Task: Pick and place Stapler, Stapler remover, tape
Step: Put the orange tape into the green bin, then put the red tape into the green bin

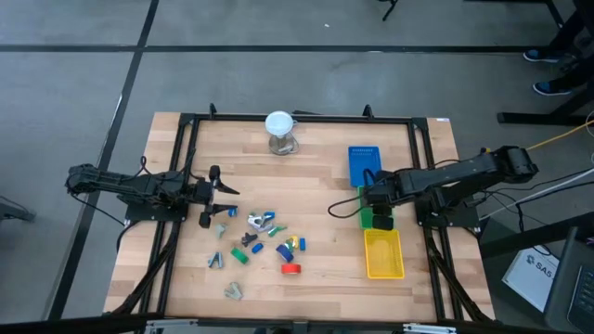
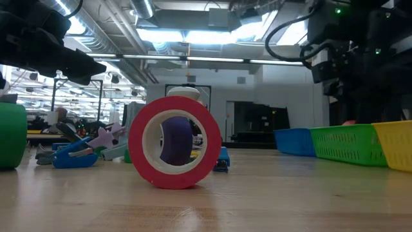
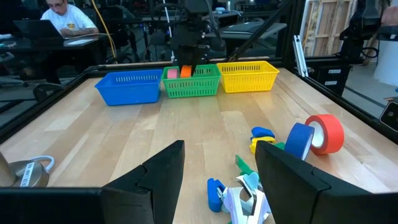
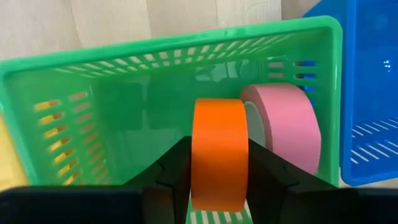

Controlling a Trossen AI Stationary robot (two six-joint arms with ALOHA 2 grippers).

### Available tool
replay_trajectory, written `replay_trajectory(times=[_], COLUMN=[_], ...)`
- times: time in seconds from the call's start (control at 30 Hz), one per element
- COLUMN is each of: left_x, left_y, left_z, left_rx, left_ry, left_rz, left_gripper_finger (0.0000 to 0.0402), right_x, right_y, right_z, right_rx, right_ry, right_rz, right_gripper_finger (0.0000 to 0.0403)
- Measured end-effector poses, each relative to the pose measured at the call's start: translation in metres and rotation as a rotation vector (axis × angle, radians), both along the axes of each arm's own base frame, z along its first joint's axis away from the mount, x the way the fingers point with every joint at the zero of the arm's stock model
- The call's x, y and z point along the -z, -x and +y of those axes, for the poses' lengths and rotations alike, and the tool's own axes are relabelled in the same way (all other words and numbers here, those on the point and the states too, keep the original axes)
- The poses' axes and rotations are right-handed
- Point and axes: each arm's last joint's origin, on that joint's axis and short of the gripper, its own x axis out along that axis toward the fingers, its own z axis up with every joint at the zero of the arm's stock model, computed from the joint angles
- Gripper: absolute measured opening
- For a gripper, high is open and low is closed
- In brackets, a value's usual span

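Presently the right gripper point(image 4: 219, 180) clamps an orange tape roll point(image 4: 219, 152) over the green mesh basket point(image 4: 112, 106); release low, clear of the pink roll point(image 4: 289, 127). Left gripper point(image 3: 217, 180) waits open near the table's left edge.

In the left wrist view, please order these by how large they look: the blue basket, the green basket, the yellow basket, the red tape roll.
1. Blue basket, green basket and yellow basket: alike, not ranked.
2. Red tape roll: smallest, though nearer to the camera, so it looks larger than it is.
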Motion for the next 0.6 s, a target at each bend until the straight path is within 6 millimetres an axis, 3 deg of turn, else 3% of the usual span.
replay_trajectory(times=[0.6], left_x=[0.000], left_y=[0.000], left_z=[0.000], left_rx=[0.000], left_ry=[0.000], left_rz=[0.000], left_gripper_finger=[0.0196], right_x=[-0.015], right_y=[-0.005], right_z=[-0.002], right_rx=[-0.004], right_ry=[0.079], right_rz=[-0.015], right_gripper_finger=[0.0192])
